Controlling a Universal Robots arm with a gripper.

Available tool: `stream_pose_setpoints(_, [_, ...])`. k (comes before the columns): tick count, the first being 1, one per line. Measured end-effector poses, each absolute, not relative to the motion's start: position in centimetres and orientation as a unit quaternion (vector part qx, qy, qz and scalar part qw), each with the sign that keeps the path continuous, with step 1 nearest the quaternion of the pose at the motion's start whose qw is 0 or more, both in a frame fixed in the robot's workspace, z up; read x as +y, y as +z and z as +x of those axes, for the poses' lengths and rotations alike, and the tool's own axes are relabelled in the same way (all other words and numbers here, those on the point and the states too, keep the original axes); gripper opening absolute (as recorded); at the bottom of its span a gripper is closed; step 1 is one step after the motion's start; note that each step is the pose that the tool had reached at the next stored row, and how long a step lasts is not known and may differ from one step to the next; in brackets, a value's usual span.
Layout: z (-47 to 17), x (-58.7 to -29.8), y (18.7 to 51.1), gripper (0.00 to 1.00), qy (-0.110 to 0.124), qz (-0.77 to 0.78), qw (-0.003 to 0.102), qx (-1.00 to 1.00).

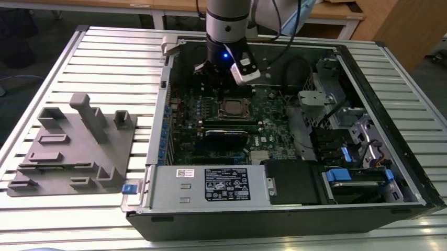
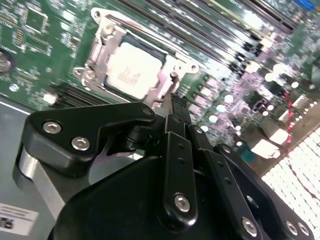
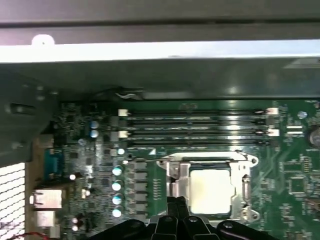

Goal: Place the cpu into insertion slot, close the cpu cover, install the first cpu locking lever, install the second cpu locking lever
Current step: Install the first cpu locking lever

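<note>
Black linkage of my claw (image 2: 177, 102) sits closest in the second wrist view. Its fingers are pressed together with nothing between them, tips just beside the cpu cover (image 2: 97, 52); contact I cannot tell. That silvery frame lies flat over the insertion slot (image 2: 135, 41), the cpu (image 2: 131, 67) seated in its cut-out. Beyond, on the green motherboard (image 2: 30, 50), memory slots (image 3: 200, 131) run between socket and case wall (image 3: 160, 52).

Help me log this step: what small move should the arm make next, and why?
Probably ease the pincer lower at the edge of the cpu cover to start locking it: the cpu sits in the insertion slot and the cover lies closed over it.
</note>
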State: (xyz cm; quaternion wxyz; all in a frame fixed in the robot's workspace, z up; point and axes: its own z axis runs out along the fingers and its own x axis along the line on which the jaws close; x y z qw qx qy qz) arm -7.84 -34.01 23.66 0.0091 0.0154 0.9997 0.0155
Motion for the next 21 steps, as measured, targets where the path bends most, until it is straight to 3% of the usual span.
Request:
stream_pose_setpoints(11, [-9.5, -34.0, 23.7, 0.11, 0.015, 0.015, 0.009, 1.0])
stream_pose_setpoints(21, [-9.5, -34.0, 25.6, 0.11, 0.015, 0.015, 0.009, 1.0])
